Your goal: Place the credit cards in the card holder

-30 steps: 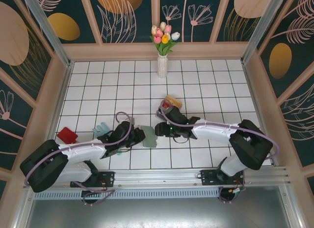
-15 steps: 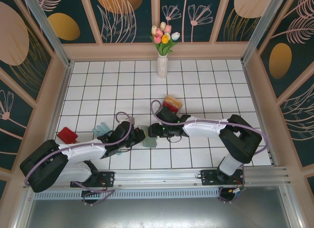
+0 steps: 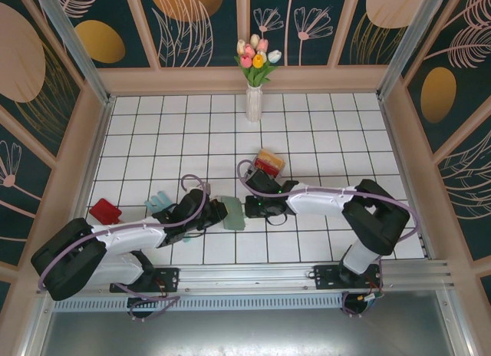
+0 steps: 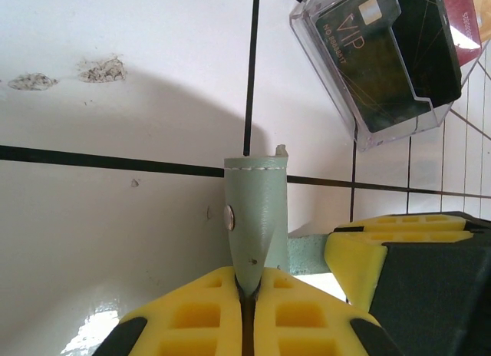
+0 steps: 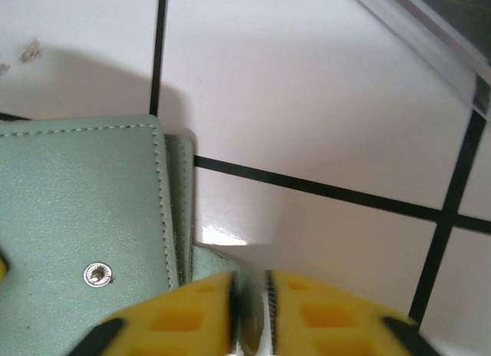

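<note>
Here left gripper (image 4: 247, 285) pinches card holder (image 4: 257, 202) edge; open tiles (image 4: 115, 133) beyond.

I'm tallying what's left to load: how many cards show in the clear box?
2 in the clear box: a dark VIP card in the middle and a maroon card at its right end. Others may be stacked behind.

Bare tiles (image 3: 153, 133) leftward, clear box (image 4: 383, 60) ahead
</note>
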